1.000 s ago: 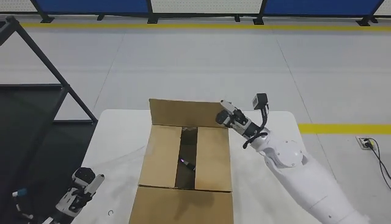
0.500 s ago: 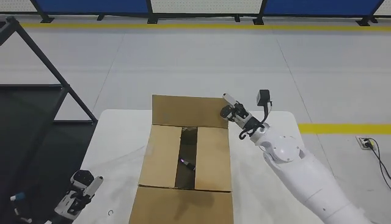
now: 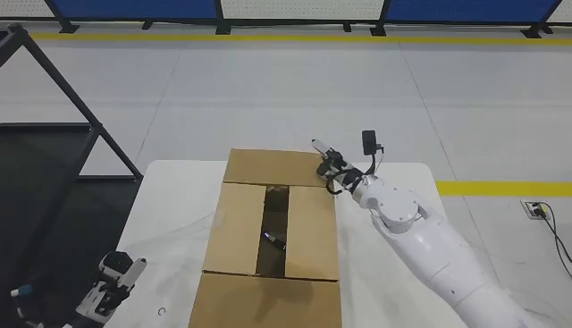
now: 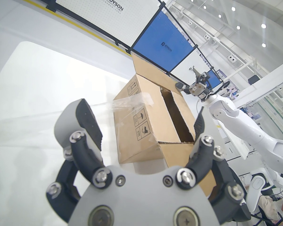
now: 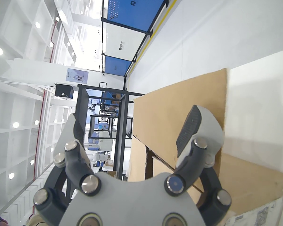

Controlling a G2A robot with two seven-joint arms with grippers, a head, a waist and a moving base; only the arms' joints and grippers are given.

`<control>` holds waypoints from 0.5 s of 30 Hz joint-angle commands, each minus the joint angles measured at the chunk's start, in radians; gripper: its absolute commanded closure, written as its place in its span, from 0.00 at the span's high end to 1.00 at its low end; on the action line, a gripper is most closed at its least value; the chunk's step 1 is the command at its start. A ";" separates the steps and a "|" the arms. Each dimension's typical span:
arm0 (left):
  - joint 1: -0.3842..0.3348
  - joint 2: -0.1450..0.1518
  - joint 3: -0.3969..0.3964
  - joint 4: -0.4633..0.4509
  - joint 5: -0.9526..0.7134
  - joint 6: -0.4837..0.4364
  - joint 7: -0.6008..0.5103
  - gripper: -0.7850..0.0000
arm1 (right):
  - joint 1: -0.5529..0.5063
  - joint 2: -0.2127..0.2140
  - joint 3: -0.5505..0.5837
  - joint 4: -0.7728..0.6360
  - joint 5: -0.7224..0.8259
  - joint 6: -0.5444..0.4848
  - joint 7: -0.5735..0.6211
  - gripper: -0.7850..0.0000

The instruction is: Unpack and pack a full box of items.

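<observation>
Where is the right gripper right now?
In the top view the right gripper sits open at the far right corner of the cardboard box, just beside its upright far flap.

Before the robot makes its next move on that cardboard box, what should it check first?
1. Open, empty right gripper: ok.
2. Open, empty left gripper, away from the box: ok.
3. Raised far flap: ok.
4. Both side flaps spread open: not ok, only a narrow gap between them.
5. Contact of right gripper with far flap: cannot tell.
6. Contents: cannot tell; one small item shows through the gap.
</observation>
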 commanded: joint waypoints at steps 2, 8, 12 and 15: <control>0.001 -0.001 0.001 0.001 0.002 0.005 0.002 1.00 | 0.019 -0.022 -0.009 0.054 0.001 -0.002 0.045 1.00; -0.004 -0.003 0.002 -0.001 0.009 0.009 -0.001 1.00 | 0.049 -0.053 -0.013 0.128 0.000 -0.012 0.128 1.00; -0.007 -0.004 0.005 -0.001 0.013 0.009 -0.004 1.00 | 0.063 -0.066 -0.010 0.163 -0.011 -0.012 0.163 1.00; -0.007 -0.005 0.007 -0.003 0.014 0.011 -0.005 1.00 | 0.066 -0.076 -0.004 0.184 -0.018 -0.019 0.175 1.00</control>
